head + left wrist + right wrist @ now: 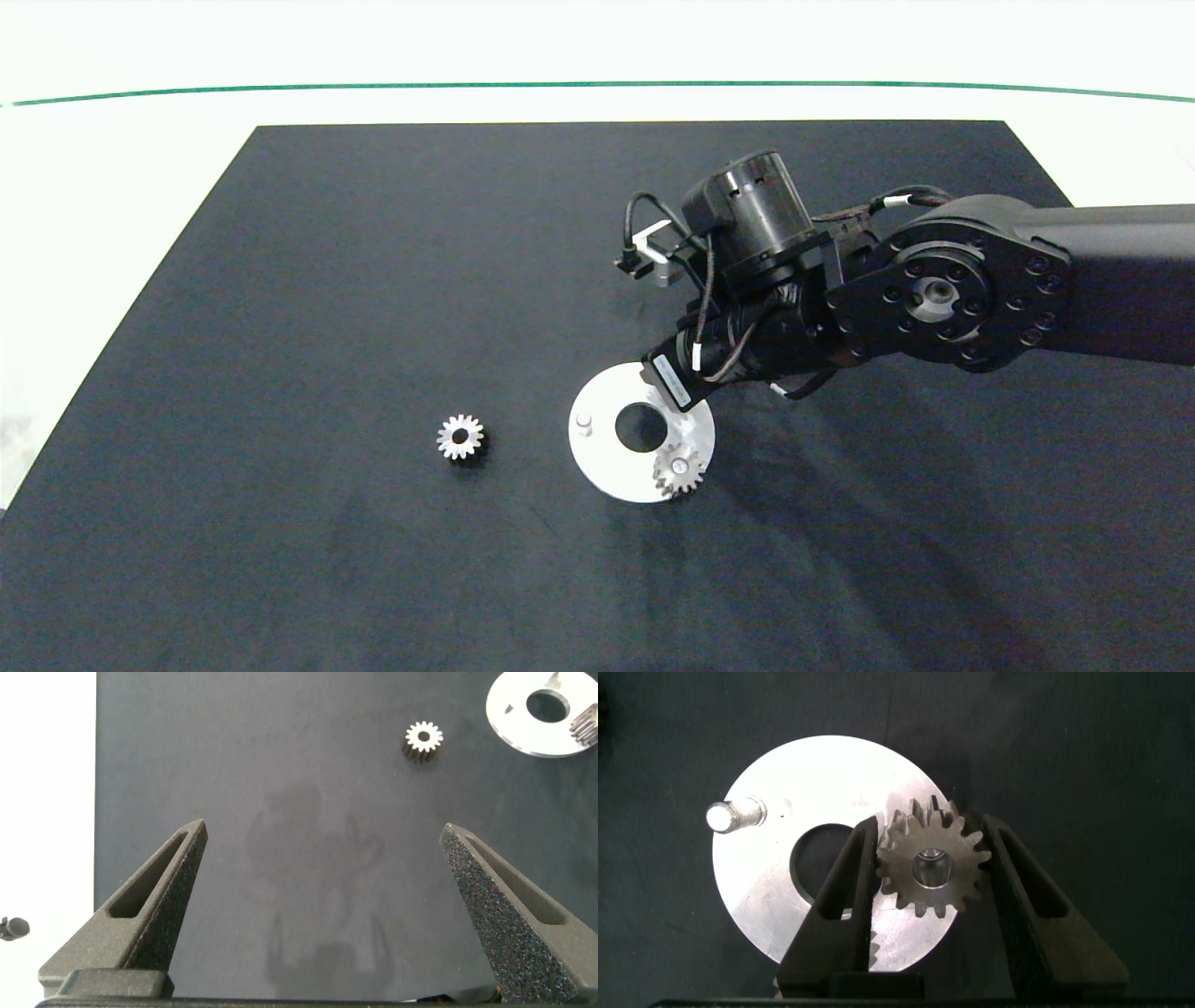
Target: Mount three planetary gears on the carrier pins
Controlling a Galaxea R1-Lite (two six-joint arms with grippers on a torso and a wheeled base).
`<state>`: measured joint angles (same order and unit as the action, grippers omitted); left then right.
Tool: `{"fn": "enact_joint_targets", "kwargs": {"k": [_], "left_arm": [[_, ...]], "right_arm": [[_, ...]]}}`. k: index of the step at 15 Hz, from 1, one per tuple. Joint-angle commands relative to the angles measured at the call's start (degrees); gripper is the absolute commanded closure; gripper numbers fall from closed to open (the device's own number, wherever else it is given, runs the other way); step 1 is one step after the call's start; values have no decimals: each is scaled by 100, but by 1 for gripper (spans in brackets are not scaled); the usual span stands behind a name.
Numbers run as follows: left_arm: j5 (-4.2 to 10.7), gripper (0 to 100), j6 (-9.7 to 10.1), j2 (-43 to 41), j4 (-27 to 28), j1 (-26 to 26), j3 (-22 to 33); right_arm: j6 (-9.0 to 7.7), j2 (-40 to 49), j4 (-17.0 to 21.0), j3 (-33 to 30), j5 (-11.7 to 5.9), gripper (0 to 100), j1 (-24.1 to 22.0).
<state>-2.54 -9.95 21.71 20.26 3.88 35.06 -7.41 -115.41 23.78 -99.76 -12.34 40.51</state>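
A white ring-shaped disc (pixel 607 467) lies on the dark mat with one bare carrier pin (pixel 583 423) (pixel 733 815) standing on it. One planetary gear (pixel 679 469) sits on the disc's near right edge. My right gripper (pixel 929 826) hangs over the disc's far right part, shut on a second planetary gear (pixel 931 863), with both fingers against its teeth. Something pale shows in this gear's bore, and I cannot tell whether it is seated. A third planetary gear (pixel 460 436) (pixel 423 738) lies loose on the mat left of the disc. My left gripper (pixel 322 845) stays open above bare mat.
The black mat (pixel 373 280) covers most of the white table, with its left edge (pixel 95 812) next to the left gripper. The right arm's wrist and cables (pixel 747 280) hang over the disc's far side.
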Motion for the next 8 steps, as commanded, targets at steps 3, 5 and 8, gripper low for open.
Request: {"fn": "enact_joint_targets", "kwargs": {"k": [3, 5, 8], "left_arm": [[-1, 0, -7, 0, 13, -1, 1], [-1, 0, -7, 0, 13, -1, 1], [-1, 0, -7, 9, 13, -1, 10]], "right_arm": [[12, -105, 12, -35, -6, 96, -26], [3, -113, -5, -44, -6, 96, -34], [12, -157, -5, -18, -6, 0, -43]]}}
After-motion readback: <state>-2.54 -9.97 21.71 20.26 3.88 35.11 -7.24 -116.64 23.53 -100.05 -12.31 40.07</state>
